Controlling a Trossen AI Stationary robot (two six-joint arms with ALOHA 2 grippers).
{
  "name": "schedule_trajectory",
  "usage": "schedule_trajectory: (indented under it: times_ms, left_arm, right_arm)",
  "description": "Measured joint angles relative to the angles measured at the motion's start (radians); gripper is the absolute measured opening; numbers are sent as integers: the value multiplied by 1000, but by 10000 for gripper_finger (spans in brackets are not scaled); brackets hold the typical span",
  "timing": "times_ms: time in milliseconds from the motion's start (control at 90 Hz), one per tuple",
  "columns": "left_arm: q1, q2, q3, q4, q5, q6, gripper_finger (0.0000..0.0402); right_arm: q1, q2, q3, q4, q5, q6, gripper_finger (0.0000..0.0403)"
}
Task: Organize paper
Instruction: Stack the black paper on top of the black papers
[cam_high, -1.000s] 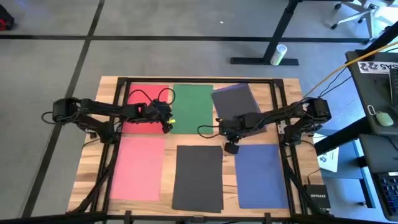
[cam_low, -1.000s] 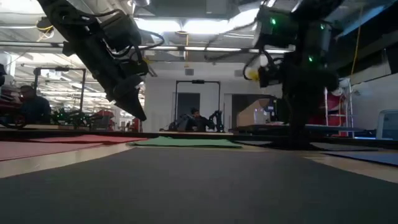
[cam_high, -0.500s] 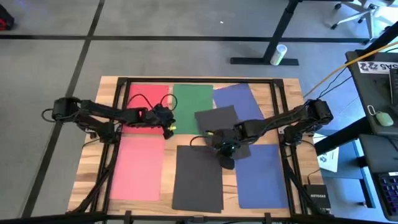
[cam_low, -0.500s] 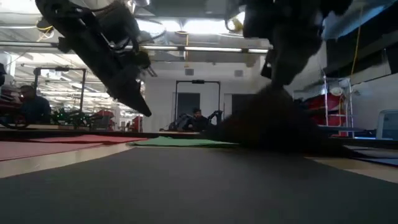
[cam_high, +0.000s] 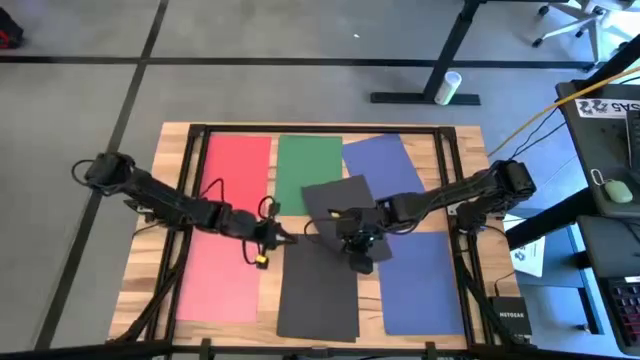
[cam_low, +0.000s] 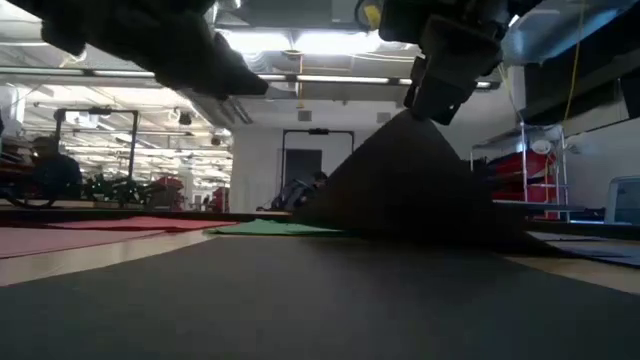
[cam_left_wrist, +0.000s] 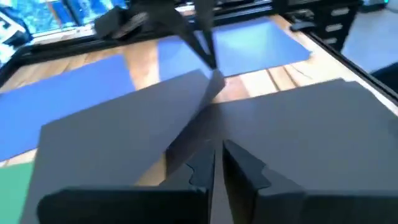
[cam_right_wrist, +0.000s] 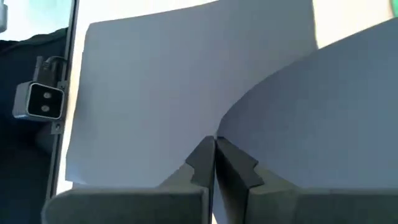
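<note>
The wooden worktop (cam_high: 156, 215), edged by a black frame, carries flat coloured sheets in two rows. At the far side lie a red sheet (cam_high: 238, 165), a green sheet (cam_high: 305, 160) and a blue sheet (cam_high: 380, 160); nearer lie a pink sheet (cam_high: 218, 280), a dark grey sheet (cam_high: 315, 295) and another blue sheet (cam_high: 422, 285).

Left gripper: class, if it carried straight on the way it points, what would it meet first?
Probably the lifted dark grey sheet held by the right gripper; the left gripper points at its raised edge, though depth is unclear.
</note>
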Motion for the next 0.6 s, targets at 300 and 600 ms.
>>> schedule_trajectory:
  times_ms: [300, 600]
  left_arm:
    - [-8, 212, 172, -17, -83, 145, 61]
    - [22, 312, 262, -32, -78, 153, 98]
  right_arm:
    - [0, -1, 1, 45, 4, 0, 0]
    - [0, -2, 1, 57, 3, 0, 0]
